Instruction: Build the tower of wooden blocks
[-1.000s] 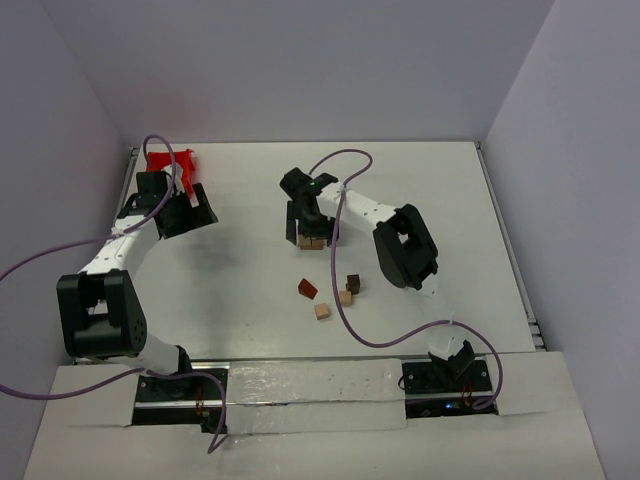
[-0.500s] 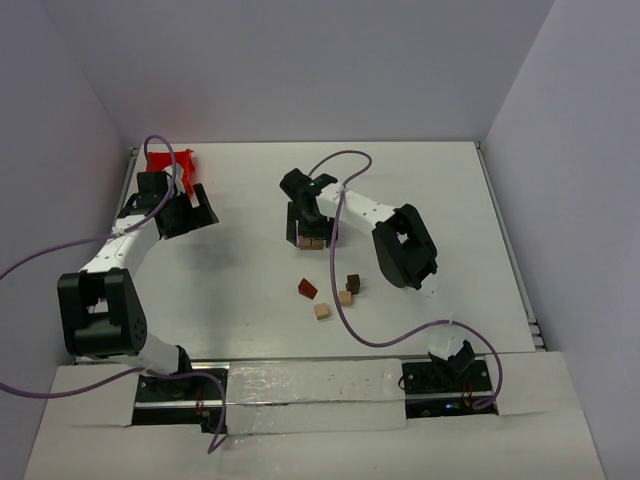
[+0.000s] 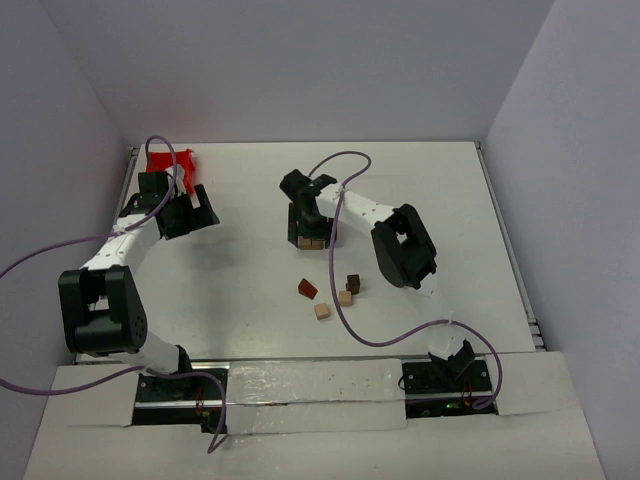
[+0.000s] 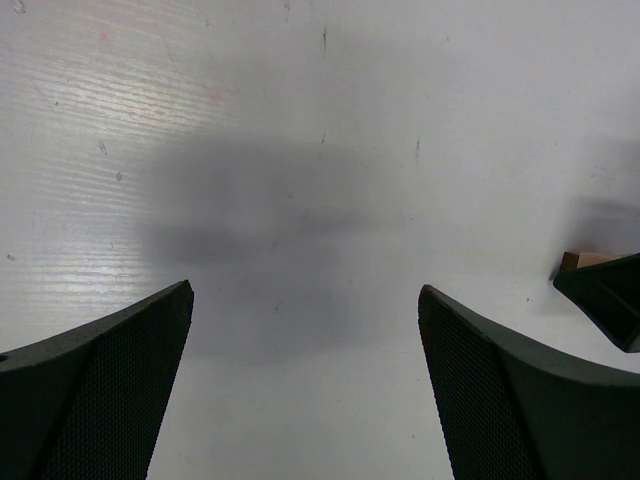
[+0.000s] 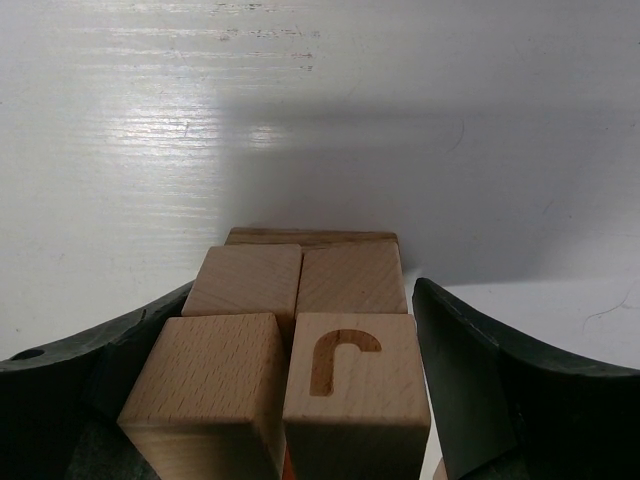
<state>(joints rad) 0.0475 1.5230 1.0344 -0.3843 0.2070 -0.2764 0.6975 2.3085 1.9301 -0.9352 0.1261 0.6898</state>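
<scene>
Tower (image 5: pixel 300 340) stands mid-tabletop (image 3: pixel 250 200) as a low, tight bunch of light wooden cubes. Through the right wrist camera I count four, two in front and two behind. The front right one is branded with a J, and a flat wooden piece lies against their far side. My right claw (image 3: pixel 312 226) is down over the bunch, one finger on each side. The left finger looks tucked against the cubes and the right finger sits just beside the J cube, but I cannot tell whether they actually press on the wood. Something orange shows under the front cubes, too cut off to identify.

Nearer the arm bases, apart from the tower, four loose pieces lie on the tabletop. I see a reddish-brown wedge (image 3: pixel 307 288), a dark cube (image 3: pixel 352 283), a tan cube (image 3: pixel 345 297) right against it, and a second tan cube (image 3: pixel 322 311) nearest the bases.

My left claw (image 3: pixel 188 212) hangs at the far left, its fingers spread wide with only bare tabletop between them. A red bin (image 3: pixel 170 160) sits just behind it, in the far left corner.
</scene>
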